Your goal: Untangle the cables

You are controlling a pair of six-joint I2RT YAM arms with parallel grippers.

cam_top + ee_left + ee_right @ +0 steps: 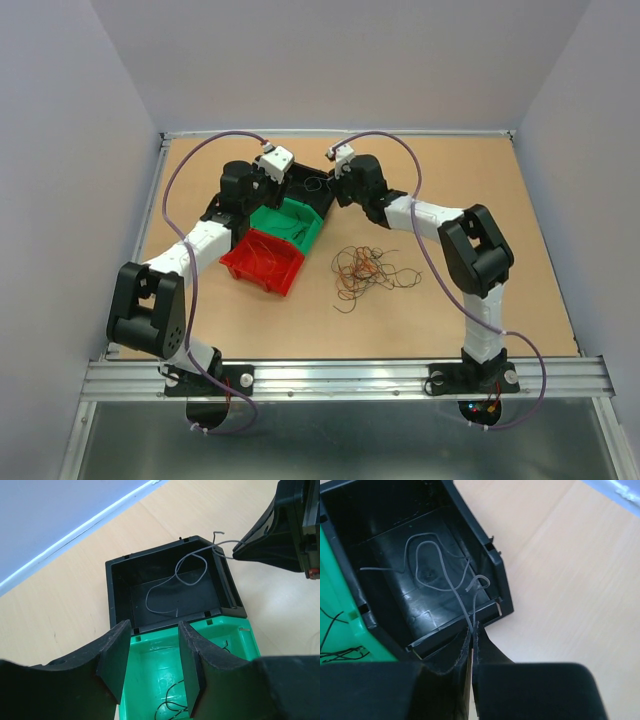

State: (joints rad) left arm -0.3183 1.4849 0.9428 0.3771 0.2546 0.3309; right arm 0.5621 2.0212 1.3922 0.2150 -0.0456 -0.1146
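Arm bases sit at the near edge of the table [520,300], both arms reaching to the bins at far left-centre.

Left gripper [154,632]: fingers spread, nothing between them. It hangs over the seam between the green bin [145,652] and the black bin [114,590], pointing nearly level, tilted slightly down.

Bins form a diagonal row: red bin [252,272] nearest, green in the middle, black farthest. Red holds reddish strands and green holds a few dark strands [170,707].

Grey wire [192,583]: one thin strand, mostly inside the black bin. Its long axis runs diagonally from the floor on the green-bin side up to the bin's far-right corner. It makes one or two loose loops on the floor, then climbs over the rim. A short hooked stub sticks out past the pinch point.

Right gripper [472,630]: clenched on that wire at the far-right corner of the black bin, fingertips just outside the rim. The rest of the wire hangs from the tips down into the bin.

Cable bundle [368,268]: loose curly heap at the table's centre, right of the red bin and well apart from both grippers. It is slightly wider than deep, with no clear heading. One strand trails toward the near edge.
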